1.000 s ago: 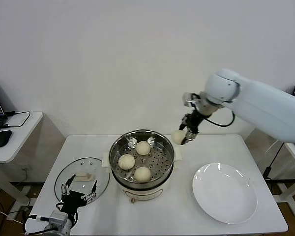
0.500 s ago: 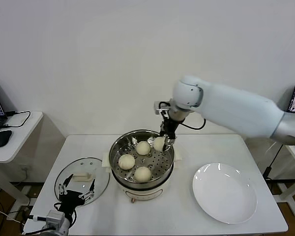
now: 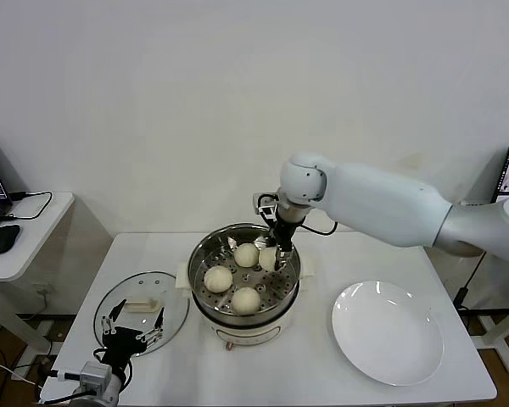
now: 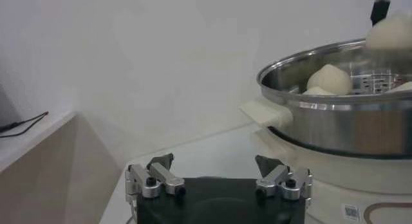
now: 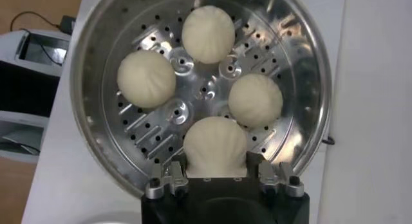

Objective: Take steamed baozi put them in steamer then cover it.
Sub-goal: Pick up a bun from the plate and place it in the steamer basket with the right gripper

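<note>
The right gripper (image 5: 215, 174) was clamped on a small round cream-white steamed baozi (image 5: 215, 148), its black fingers pressed to either side of the bun. In the head view this gripper (image 3: 276, 257) hung over the far right part of the round shiny stainless-steel steamer (image 3: 202, 254), with the held bun (image 3: 268, 257) just inside the rim, above the perforated steel tray (image 5: 161, 119). Whether the bun touched the tray could not be told.

Three more cream-white buns lay on that tray, set apart from one another: one at the far side (image 3: 246, 254), one to the robot's left (image 3: 218, 278) and one at the near side (image 3: 246, 299). The steamer stood on a cream-white base (image 3: 237, 332) in the middle of the white table (image 3: 322, 365).

The left gripper (image 3: 136, 329) hovered low at the near left corner of the table with its fingers spread apart and nothing between them. Just beyond it lay the round clear glass cover (image 3: 119, 298) with its cream-white rectangular handle (image 3: 142, 305), flat on the table beside the steamer. A flat round white plate (image 3: 388, 332) sat on the table to the right, well apart from the steamer.
</note>
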Motion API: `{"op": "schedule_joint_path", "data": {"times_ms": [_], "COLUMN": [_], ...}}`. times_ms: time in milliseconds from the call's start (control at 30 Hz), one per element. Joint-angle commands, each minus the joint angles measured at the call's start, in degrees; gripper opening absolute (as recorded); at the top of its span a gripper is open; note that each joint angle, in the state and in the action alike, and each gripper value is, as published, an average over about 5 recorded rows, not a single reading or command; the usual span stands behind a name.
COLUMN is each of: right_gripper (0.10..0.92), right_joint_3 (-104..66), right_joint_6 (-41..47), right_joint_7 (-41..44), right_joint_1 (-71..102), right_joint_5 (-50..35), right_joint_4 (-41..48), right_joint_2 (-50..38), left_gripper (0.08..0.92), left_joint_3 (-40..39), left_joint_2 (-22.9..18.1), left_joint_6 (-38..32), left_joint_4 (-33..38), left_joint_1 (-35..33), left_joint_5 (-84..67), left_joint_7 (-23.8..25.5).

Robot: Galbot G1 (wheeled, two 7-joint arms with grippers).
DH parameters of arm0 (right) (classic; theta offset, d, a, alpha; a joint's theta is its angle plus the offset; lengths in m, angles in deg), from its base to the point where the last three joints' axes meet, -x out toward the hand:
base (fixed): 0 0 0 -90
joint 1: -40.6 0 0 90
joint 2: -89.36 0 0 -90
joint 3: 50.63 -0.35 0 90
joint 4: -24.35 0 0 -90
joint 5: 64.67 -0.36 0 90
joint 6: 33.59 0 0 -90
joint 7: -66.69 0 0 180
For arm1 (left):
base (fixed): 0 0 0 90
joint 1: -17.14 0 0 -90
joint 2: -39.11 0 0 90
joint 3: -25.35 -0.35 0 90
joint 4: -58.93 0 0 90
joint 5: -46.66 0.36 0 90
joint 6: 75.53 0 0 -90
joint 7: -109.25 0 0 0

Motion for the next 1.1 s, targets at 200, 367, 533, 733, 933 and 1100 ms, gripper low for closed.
{"op": "schedule_joint_path", "data": {"times_ms": [200, 367, 533, 733, 933, 1100], "right_gripper": [0.568, 0.572, 0.661, 0.804, 0.822, 0.823], "right_joint_3": [-0.4, -1.1, -1.5, -3.2, -13.1, -24.2], "right_joint_6": [0.3, 0.4, 0.8, 1.4, 0.6, -4.0], "right_joint_7": [-0.9, -1.9, -2.0, -1.8, -7.7, -27.1], "right_joint_1": [4.2, 4.6, 3.6, 1.1, 1.2, 6.1], "right_joint_5": [2.4, 2.4, 1.8, 0.4, -3.4, -11.3], "right_joint_4": [0.6, 0.3, -1.4, -7.1, -15.0, -21.3], "right_joint_2": [0.6, 0.6, -0.8, -6.5, -16.1, -24.3], "left_gripper": [0.823, 0.823, 0.823, 0.823, 0.823, 0.823], "left_joint_3": [-0.2, -0.2, 0.1, 0.0, -0.6, -0.6], "left_joint_2": [-0.1, -0.2, -0.2, -0.3, -0.6, -0.3], "left_joint_6": [-0.1, -0.3, -2.4, -3.2, -4.0, -5.6], "left_joint_4": [-0.2, -0.2, -0.5, -1.0, -0.8, -1.5], "left_joint_1": [-0.1, -0.1, -0.2, -0.4, -0.1, 1.0], "left_joint_5": [0.0, 0.1, 0.2, 0.3, 2.8, 1.0], "left_joint_7": [0.0, 0.0, 0.2, 0.2, -4.2, -7.5]}}
